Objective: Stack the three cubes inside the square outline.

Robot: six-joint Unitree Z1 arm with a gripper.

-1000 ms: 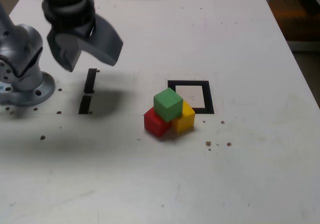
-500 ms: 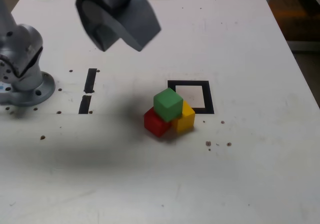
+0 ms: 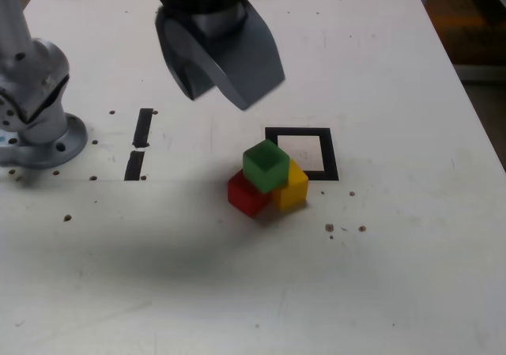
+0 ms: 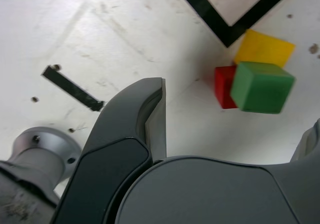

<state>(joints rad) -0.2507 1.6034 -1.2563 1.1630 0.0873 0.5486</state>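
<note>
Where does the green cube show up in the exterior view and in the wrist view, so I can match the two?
Exterior view: the green cube is just below centre, atop the red and yellow cubes.
Wrist view: it lies beyond the open gripper.
Shared landmark: the black square outline.

A: Exterior view: light moderate, uneven. Broad soft shadow on the counter (image 3: 395, 244), below the jaws (image 3: 225, 58).
B: Edges?
A: Diffuse. Jaws blurred; 3 cubes (image 3: 266, 167) fairly crisp, green top face darkish.
B: Wrist view?
A: Pale glare near 1 side of the counter, cubes slightly soft, dim shading beside them. Light source out of sight in both 2 views.
</note>
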